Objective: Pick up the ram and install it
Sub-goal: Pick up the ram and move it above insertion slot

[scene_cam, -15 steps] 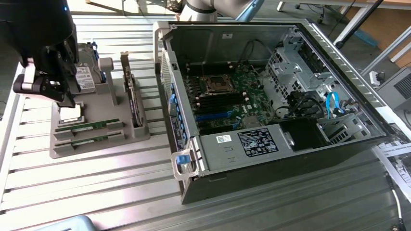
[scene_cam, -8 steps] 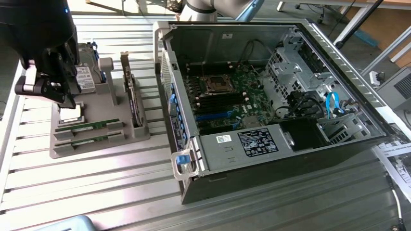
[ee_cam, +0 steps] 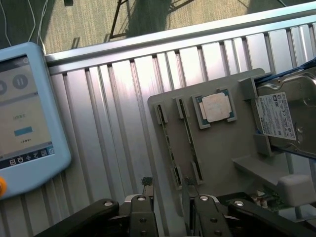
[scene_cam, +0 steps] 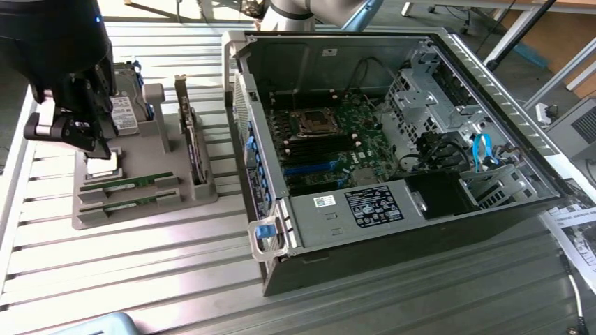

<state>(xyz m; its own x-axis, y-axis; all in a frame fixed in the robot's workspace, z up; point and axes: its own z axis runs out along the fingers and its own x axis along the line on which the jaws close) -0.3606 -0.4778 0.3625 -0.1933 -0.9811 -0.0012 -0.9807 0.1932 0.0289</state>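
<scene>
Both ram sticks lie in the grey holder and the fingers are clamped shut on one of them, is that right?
No. The wrist view shows the fingers open, holding nothing. Both ram sticks do lie in the grey holder.

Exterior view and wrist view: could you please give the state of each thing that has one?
Computer case: open, lying on its side.
Ram sticks: lying in the holder, not installed.
Processor chip: seated in the holder.
Hard drive: lying flat in the holder.
Gripper: jaws open, empty, over the holder.
</scene>
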